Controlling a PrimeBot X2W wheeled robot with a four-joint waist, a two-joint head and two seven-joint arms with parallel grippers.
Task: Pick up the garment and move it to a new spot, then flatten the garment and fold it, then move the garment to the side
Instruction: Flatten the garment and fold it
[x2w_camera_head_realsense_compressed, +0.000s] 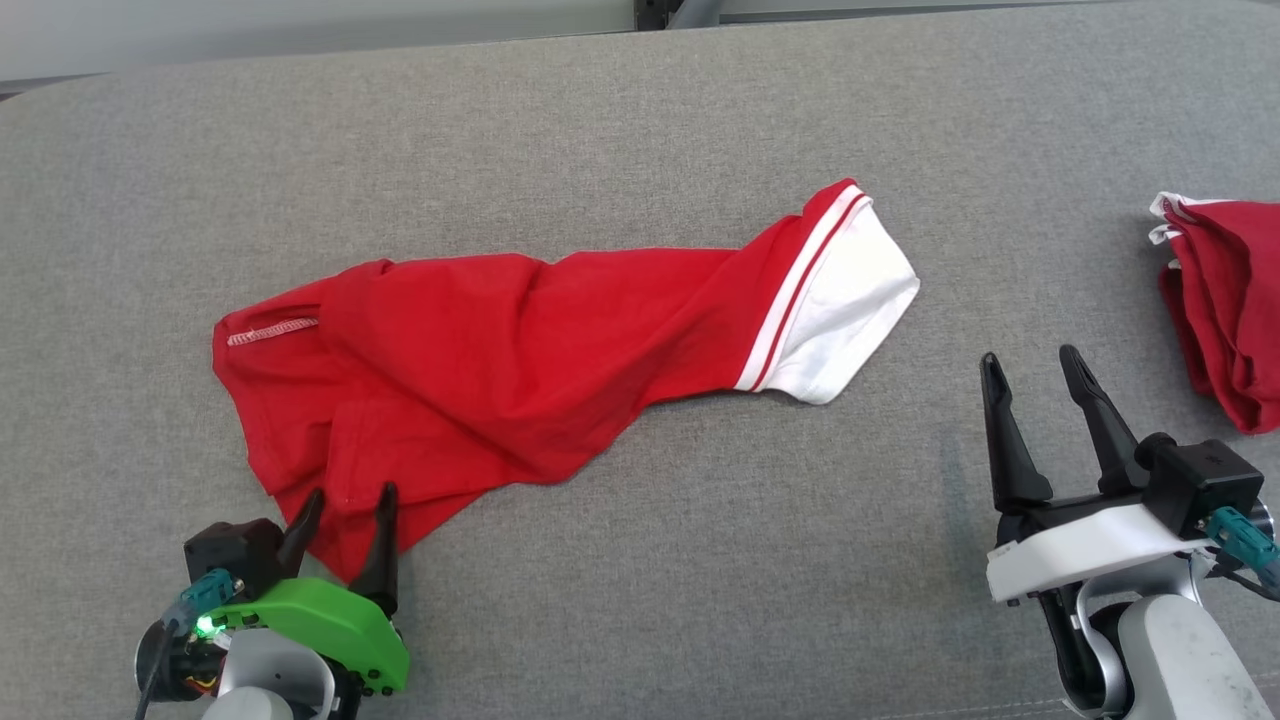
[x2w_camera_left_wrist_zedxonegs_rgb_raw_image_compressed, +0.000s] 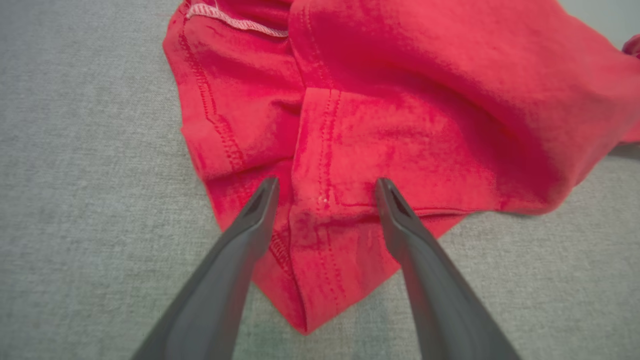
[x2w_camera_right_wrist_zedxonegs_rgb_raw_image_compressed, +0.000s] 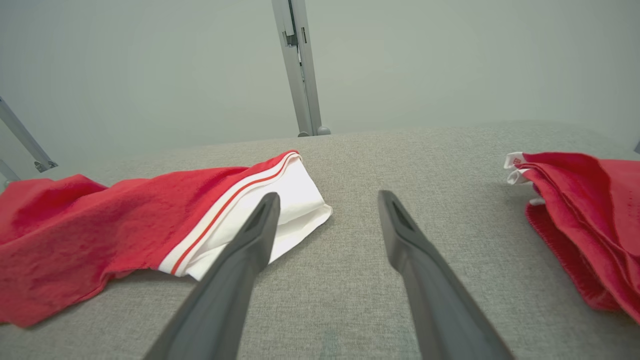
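Note:
A red garment (x2w_camera_head_realsense_compressed: 500, 360) with a white, red-striped band (x2w_camera_head_realsense_compressed: 835, 300) at its right end lies crumpled across the grey padded surface. My left gripper (x2w_camera_head_realsense_compressed: 345, 505) is open over the garment's near left corner (x2w_camera_left_wrist_zedxonegs_rgb_raw_image_compressed: 325, 235), one finger on either side of a stitched hem fold, nothing gripped. My right gripper (x2w_camera_head_realsense_compressed: 1030, 365) is open above bare grey surface, right of the white band (x2w_camera_right_wrist_zedxonegs_rgb_raw_image_compressed: 280, 210) and apart from it. In the right wrist view, the garment (x2w_camera_right_wrist_zedxonegs_rgb_raw_image_compressed: 100, 225) stretches away to the left of my fingers.
A second red cloth pile (x2w_camera_head_realsense_compressed: 1225, 300) with white edges lies folded at the right edge, close to my right gripper; the right wrist view shows the pile (x2w_camera_right_wrist_zedxonegs_rgb_raw_image_compressed: 590, 215) at its right. The grey surface (x2w_camera_head_realsense_compressed: 700, 520) ends at the far edge, with a metal post (x2w_camera_right_wrist_zedxonegs_rgb_raw_image_compressed: 300, 70) behind it.

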